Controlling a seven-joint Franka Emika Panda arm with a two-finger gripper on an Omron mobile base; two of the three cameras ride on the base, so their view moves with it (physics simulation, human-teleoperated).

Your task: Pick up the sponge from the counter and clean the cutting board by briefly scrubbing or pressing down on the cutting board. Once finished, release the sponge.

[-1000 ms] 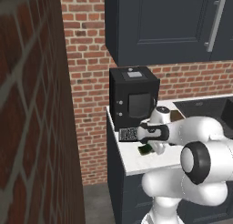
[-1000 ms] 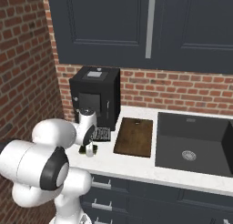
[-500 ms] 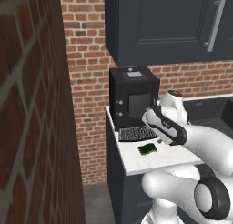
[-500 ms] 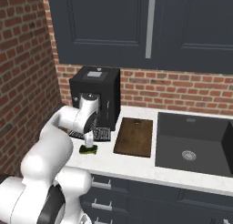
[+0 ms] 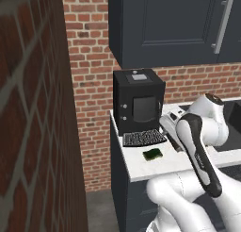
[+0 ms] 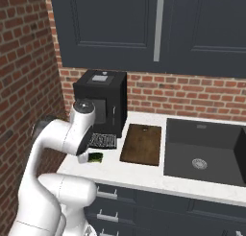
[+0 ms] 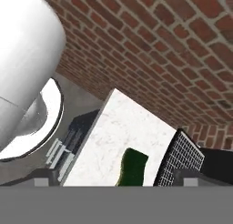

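The sponge [image 5: 152, 154] [image 6: 96, 157], a small dark green block, lies flat on the white counter [image 6: 126, 171] in front of the black grid tray. It is left of the dark brown cutting board [image 6: 141, 144] and apart from it. In the hand view my gripper [image 7: 119, 176] is open, its two tips wide apart at the bottom edge. The sponge [image 7: 133, 167] lies on the counter [image 7: 120, 132] beyond them, untouched. In the base views the arm's own links hide the fingers.
A black grid tray [image 5: 143, 137] [image 7: 182, 155] sits in front of the black coffee machine [image 5: 139, 101] [image 6: 102, 98]. A dark sink [image 6: 206, 151] lies right of the board. A brick wall [image 5: 33, 108] stands close on the left, and the counter's end drops to the floor [image 7: 73, 104].
The jaws opened wider and the hand lifted away from the sponge, which stays on the counter. The arm swung up and back.
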